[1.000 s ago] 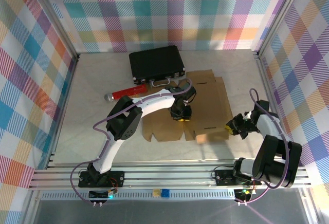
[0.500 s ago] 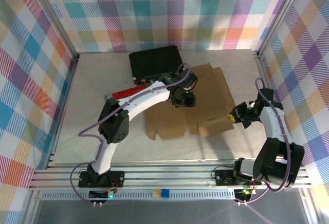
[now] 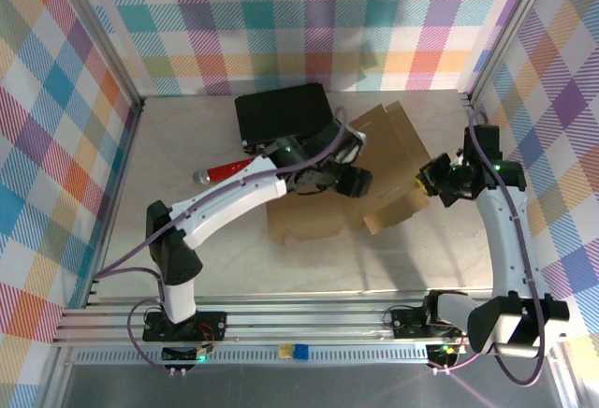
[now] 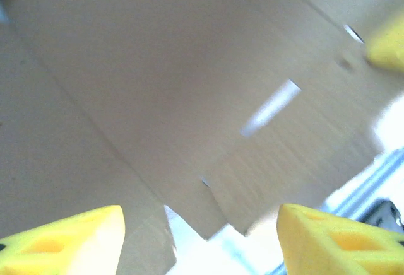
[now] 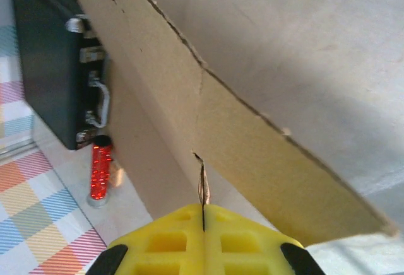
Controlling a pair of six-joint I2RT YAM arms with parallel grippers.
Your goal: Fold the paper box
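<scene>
**Item: the paper box** [image 3: 388,160]. A flat brown die-cut sheet with creases and slots. It lies on the table [image 3: 178,211] right of centre, and its far corner is just beside the black case [image 3: 281,113]. From above, its right-hand portion looks tilted up off the surface.

**Left gripper** [image 3: 356,183]. The top view places it over the middle of the sheet. The left wrist view adds the detail: the yellow fingers [image 4: 63,243] stand wide apart with nothing between them, and the cardboard [image 4: 189,98] lies beyond them. Whether they touch it cannot be told.

**Right gripper** [image 3: 432,176]. The top view places it at the sheet's right edge. The right wrist view shows the grip [image 5: 203,215]: the yellow pads are pressed together, with a thin cardboard edge caught in the seam. A large flap [image 5: 284,67] rises away from them.

**Black case**, with metal handle and latches [image 5: 44,60]. It lies at the far side of the table.

**Red cylinder with silver cap** [image 3: 229,167]. It lies left of the sheet, near the case's front edge. The right wrist view also shows it [image 5: 100,171], past the flap.
</scene>
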